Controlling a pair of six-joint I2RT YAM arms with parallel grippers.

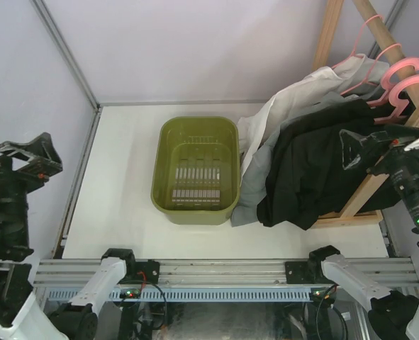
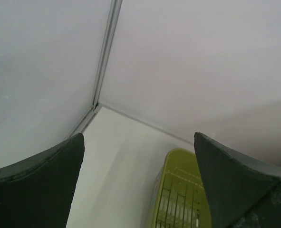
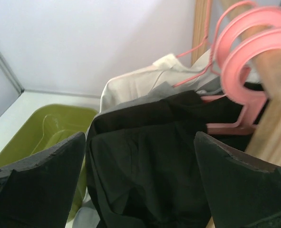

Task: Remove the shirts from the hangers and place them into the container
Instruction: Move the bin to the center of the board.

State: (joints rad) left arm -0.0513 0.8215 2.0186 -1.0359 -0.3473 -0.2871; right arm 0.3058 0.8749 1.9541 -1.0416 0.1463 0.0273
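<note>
We see a white surface (image 1: 117, 184) carrying the olive-green container (image 1: 195, 215) near its middle, and a wooden rack base (image 1: 358, 219) at its right edge.

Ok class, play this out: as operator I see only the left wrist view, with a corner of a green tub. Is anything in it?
Observer: No, the container shows only its bare slotted bottom.
Operator: Where are the shirts?
Observer: The shirts hang on pink hangers on a wooden rack, right of the container.
Operator: And the right gripper?
Observer: The right gripper is open, aimed at the shirts.
</note>
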